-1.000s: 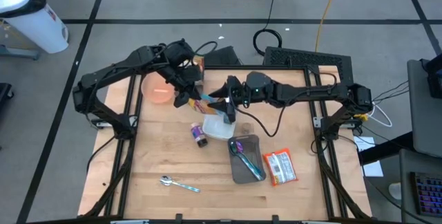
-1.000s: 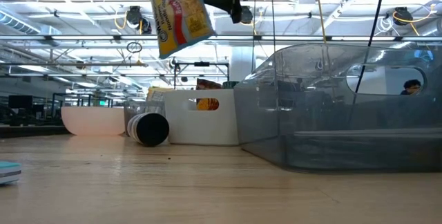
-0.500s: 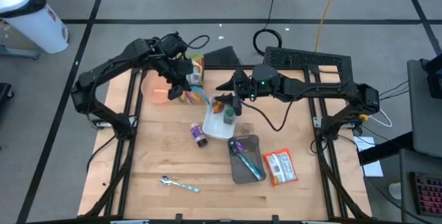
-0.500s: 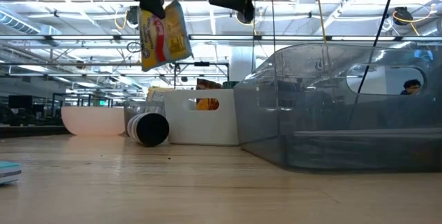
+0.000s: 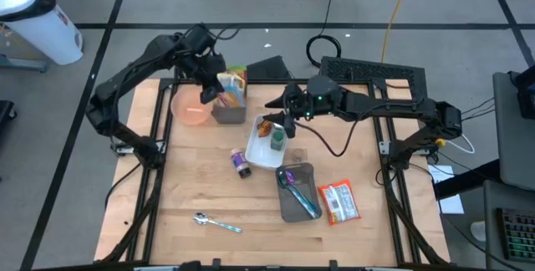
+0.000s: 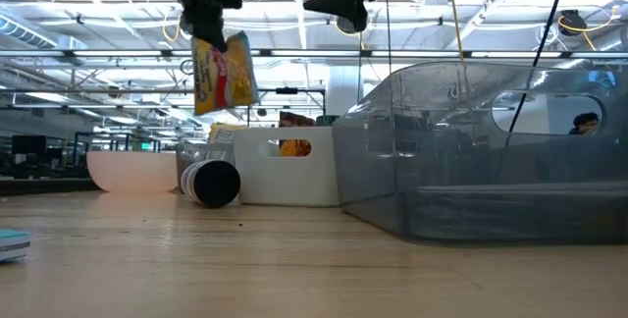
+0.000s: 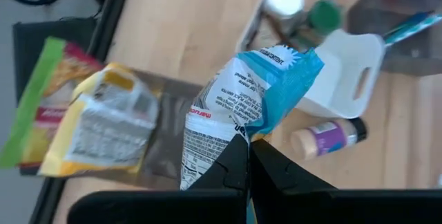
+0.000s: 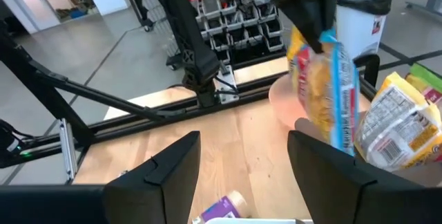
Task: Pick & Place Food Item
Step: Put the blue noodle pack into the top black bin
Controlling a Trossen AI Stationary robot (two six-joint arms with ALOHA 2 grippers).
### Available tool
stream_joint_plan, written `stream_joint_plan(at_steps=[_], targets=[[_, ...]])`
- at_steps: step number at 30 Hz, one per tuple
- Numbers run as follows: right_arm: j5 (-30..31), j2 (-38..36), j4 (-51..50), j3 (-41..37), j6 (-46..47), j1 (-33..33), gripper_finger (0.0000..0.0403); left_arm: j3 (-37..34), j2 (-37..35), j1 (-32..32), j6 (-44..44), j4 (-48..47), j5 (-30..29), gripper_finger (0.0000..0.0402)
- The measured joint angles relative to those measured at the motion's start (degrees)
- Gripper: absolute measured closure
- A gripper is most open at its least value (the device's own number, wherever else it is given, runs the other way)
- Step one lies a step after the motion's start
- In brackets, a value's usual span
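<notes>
Overall: seen from above, a wooden table (image 5: 192, 187) with two dark arms reaching in from the left and right.
Left gripper (image 5: 208, 93): raised above the table's back left area, fingers clenched on the top edge of a snack bag (image 6: 224, 73).
Snack bag: yellow and red on one face, white and blue on the other, hanging in the air from the left gripper; in the level view it dangles well clear of the tabletop. From above it hangs over a grey bin (image 5: 228, 104).
Grey bin: at the back of the table, just beside a pink bowl (image 5: 189, 109), with other colourful packets (image 5: 236, 81) standing in it. The left wrist view shows these packets (image 7: 90, 124) below the held bag (image 7: 238, 127).
Right gripper (image 5: 273, 114): held in the air near the table's middle, fingers spread apart and holding nothing; its wrist view shows the two fingers (image 8: 169, 163) wide apart, looking toward the hanging bag (image 8: 324, 92).
White tray (image 5: 264, 149): near the centre, below the right gripper, with a green-capped bottle (image 5: 277, 140) in it.
Purple-labelled bottle (image 5: 242, 164): lying on its side just beside the white tray.
Clear container (image 5: 294, 192): in front of the tray, holding a teal-handled utensil (image 5: 299, 196).
Red packet (image 5: 340, 202): flat on the table, just right of the clear container.
Spoon (image 5: 216, 222): lying near the front left edge.
</notes>
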Motion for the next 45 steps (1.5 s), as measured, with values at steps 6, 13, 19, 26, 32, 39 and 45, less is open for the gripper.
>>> stream_joint_plan(at_steps=[6,13,19,26,32,39,45], targets=[[0.0,0.0,-0.4,0.0,-1.0,0.0,0.0192,0.0,2.6,2.6,1.5,-0.1,-2.0,0.0398],[0.1,0.0,-1.4,0.0,-1.1,-1.0,0.0195,0.0,6.5,4.3,2.5,0.6,-1.7,0.0397],[0.1,0.0,-3.0,0.0,-1.1,-1.5,0.0197,3.8,11.4,5.5,3.2,-0.1,-1.8,0.0397],[0.1,0.0,-2.7,-1.0,-1.5,-1.8,0.0197,9.3,16.6,6.6,4.9,-2.7,-2.0,0.0397],[0.0,0.0,-2.1,-3.6,-0.3,-2.0,0.0198,9.5,19.0,7.9,5.8,-5.3,-2.9,0.0397],[0.0,0.0,-0.8,-5.8,0.4,-2.5,0.0196,9.2,18.9,9.1,6.1,-4.4,-3.5,0.0398],[0.0,0.0,1.2,-5.8,0.4,-3.8,0.0201,9.2,18.9,9.5,6.5,-4.2,-4.0,0.0398]])
